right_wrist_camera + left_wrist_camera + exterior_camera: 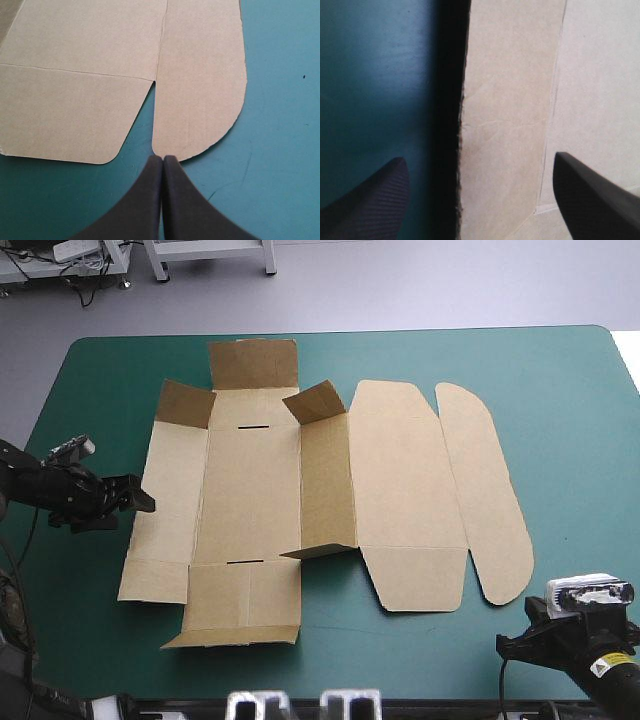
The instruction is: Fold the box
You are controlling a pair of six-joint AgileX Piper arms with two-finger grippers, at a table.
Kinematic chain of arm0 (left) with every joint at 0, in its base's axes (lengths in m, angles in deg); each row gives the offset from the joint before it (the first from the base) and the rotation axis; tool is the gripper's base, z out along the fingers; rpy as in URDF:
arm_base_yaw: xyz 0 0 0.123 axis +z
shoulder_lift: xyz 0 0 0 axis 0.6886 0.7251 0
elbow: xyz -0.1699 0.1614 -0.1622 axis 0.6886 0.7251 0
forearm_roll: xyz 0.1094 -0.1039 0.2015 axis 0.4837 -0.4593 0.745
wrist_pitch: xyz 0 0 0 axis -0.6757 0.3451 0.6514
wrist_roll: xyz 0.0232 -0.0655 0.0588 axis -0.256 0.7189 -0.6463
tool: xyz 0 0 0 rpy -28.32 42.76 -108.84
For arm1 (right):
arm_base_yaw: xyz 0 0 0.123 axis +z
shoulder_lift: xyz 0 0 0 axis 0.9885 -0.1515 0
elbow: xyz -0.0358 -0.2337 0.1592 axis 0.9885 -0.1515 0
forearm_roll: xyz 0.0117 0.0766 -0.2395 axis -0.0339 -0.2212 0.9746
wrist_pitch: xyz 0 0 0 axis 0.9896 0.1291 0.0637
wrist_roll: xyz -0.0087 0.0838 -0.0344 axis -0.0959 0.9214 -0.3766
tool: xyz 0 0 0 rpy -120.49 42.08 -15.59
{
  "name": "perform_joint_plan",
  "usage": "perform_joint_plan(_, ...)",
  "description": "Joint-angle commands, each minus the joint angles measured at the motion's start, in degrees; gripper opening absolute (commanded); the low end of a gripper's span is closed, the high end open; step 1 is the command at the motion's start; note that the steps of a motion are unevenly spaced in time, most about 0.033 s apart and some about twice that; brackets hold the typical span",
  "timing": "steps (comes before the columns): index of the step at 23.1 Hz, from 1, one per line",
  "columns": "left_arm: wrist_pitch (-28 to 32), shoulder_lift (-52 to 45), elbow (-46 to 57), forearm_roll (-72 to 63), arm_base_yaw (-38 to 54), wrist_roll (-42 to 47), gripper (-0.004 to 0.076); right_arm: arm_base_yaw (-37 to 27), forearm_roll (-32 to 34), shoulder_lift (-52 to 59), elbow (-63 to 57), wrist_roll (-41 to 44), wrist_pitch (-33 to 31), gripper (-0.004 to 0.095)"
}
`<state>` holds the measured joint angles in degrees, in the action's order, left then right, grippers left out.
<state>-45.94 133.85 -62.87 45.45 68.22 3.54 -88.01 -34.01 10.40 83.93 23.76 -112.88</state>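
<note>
high view: the box [250, 490] lies spread open in the middle of the teal-green tabletop [570, 440]. most of the brown sheet is flat, with a few short panels near its far and near ends tilted up. the left tool [135, 498] sits low at the sheet's left edge, its tips right at the board. the right tool [512, 642] is by the tabletop's near right corner, just short of the rounded end of the box's rightmost strip and not touching it.

left wrist view: the left tool [479, 157] is wide open, its two black fingers standing well apart. the raw left edge of the box [510, 100] runs ahead between them, with a dark shadow line alongside. one finger is over the bare tabletop [375, 75] and the other over the board. it holds nothing.

right wrist view: the right tool [163, 159] is fully closed, the fingers meeting in one point, and empty. the rounded end of the box [200, 75] lies flat just ahead of the tip, with a second rounded flap beside it. bare tabletop [280, 150] lies on either side of the tool.
</note>
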Motion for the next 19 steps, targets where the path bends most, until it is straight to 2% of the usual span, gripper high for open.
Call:
perform_joint_plan(1,-2.0,-0.8,-1.2,-3.5,-0.4,-0.1,0.0566,0.1,-0.9,-0.6,1.8,-0.6,3.1,-0.002)
perform_joint_plan(7,-1.4,1.8,-1.2,-3.6,-7.6,0.0,0.0566,0.1,-0.9,-0.6,1.8,-0.6,3.1,-0.002)
perform_joint_plan(9,-1.4,2.1,-1.2,-3.6,-8.6,1.1,0.0542,0.1,-0.9,-0.6,1.8,-0.6,3.1,-0.002)
perform_joint_plan(15,-1.9,2.8,-1.2,-3.7,-9.0,5.8,0.0346,0.1,-0.9,-0.6,1.8,-0.6,3.1,-0.002)
perform_joint_plan(19,-4.6,2.8,-0.5,-4.1,-9.0,7.0,0.0216,0.1,-0.9,-0.6,1.8,-0.6,3.1,-0.002)
